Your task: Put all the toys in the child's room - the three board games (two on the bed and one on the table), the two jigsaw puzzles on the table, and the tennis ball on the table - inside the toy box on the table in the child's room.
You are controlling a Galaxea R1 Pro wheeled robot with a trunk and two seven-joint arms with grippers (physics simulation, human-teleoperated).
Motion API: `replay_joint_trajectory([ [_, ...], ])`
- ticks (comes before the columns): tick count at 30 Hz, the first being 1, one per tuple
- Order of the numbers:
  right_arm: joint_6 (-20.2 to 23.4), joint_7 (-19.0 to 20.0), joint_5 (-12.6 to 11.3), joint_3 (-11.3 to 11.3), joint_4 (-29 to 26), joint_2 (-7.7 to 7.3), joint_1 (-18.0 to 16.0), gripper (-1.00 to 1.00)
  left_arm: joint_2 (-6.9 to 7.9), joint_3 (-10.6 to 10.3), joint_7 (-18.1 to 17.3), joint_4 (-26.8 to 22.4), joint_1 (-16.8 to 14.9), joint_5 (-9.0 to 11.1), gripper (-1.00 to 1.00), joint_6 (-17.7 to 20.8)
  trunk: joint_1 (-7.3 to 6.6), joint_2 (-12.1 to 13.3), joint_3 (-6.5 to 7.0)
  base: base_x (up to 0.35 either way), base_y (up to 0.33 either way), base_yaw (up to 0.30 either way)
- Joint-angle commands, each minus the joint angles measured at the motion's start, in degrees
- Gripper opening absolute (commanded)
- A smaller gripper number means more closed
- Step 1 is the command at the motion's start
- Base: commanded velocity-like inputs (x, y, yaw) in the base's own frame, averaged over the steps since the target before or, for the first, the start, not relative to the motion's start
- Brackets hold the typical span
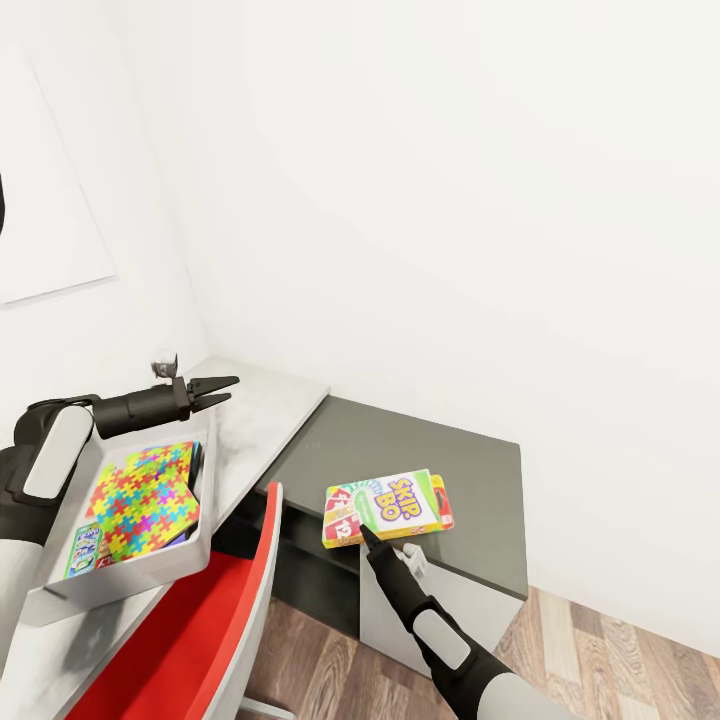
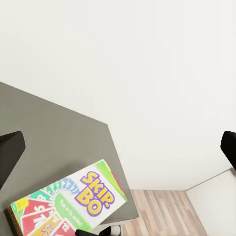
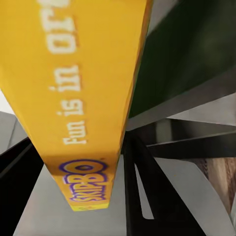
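A Skip-Bo board game box lies on a dark grey flat surface beside the table. My right gripper is at the box's near edge; in the right wrist view the yellow side of the box runs between its fingers, which touch both sides. The white toy box stands on the table and holds a colourful jigsaw puzzle and a small game box. My left gripper hovers open over the toy box's far rim. The left wrist view shows the Skip-Bo box below.
A red chair stands against the table's front edge, between my arms. White walls close the corner behind the table and the grey surface. The table's far corner is bare. Wood floor lies at the lower right.
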Motion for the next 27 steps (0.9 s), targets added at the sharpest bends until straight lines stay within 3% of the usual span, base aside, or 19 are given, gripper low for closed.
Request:
replay_joint_trajectory([
  [1, -0.43, 0.19, -0.49, 0.47, 0.14, 0.00, -0.09, -1.00, 0.01, 0.07, -0.33, 0.00, -0.03, -0.16, 1.00, 0.22, 0.00, -0.04, -0.06, 0.000, 0.000, 0.000],
  [21, 0.10, 0.76, -0.29, 0.54, -5.04, 0.00, -0.02, -1.00, -0.60, 0.08, -0.36, 0.00, -0.03, -0.07, 1.00, 0.29, -4.17, 7.58, 3.35, 0.000, 0.000, 0.000],
  [27, 0.43, 0.68, -0.25, 3.15, -7.18, 0.00, -0.04, -1.00, -0.68, 0.08, -0.36, 0.00, -0.03, -0.09, 1.00, 0.28, -5.49, 9.99, 4.43, 0.000, 0.000, 0.000],
])
